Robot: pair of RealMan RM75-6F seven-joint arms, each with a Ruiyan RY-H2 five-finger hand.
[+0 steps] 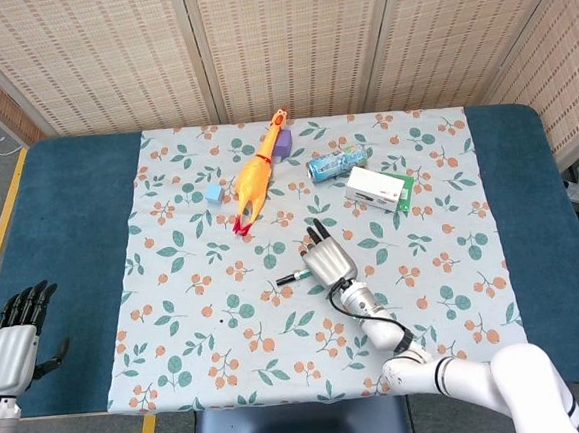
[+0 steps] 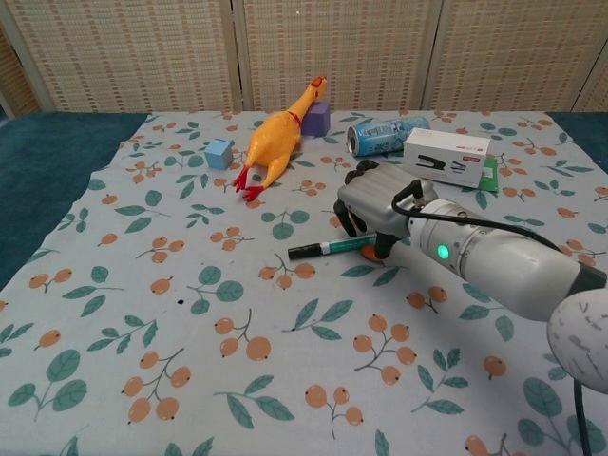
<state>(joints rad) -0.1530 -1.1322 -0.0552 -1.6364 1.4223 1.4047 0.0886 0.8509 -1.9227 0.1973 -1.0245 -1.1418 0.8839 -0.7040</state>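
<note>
A marker pen (image 2: 331,249) lies on the flowered cloth (image 1: 197,314) near the middle of the table (image 1: 68,204), its dark cap pointing to the robot's left. The right robot hand (image 2: 375,207) rests palm down over the pen's other end, fingers curled onto it and touching it, though the pictures do not show whether it really grips the pen. Just beyond this hand lie a white box (image 2: 446,157) on a green card (image 2: 488,178) and a drinks can (image 2: 385,134) on its side. Further left are a yellow rubber chicken (image 2: 275,140), a purple block (image 2: 317,119) at its head and a small blue block (image 2: 218,153). The left robot hand (image 1: 13,339) hangs well apart at the table's near left corner, holding nothing, fingers spread.
</note>
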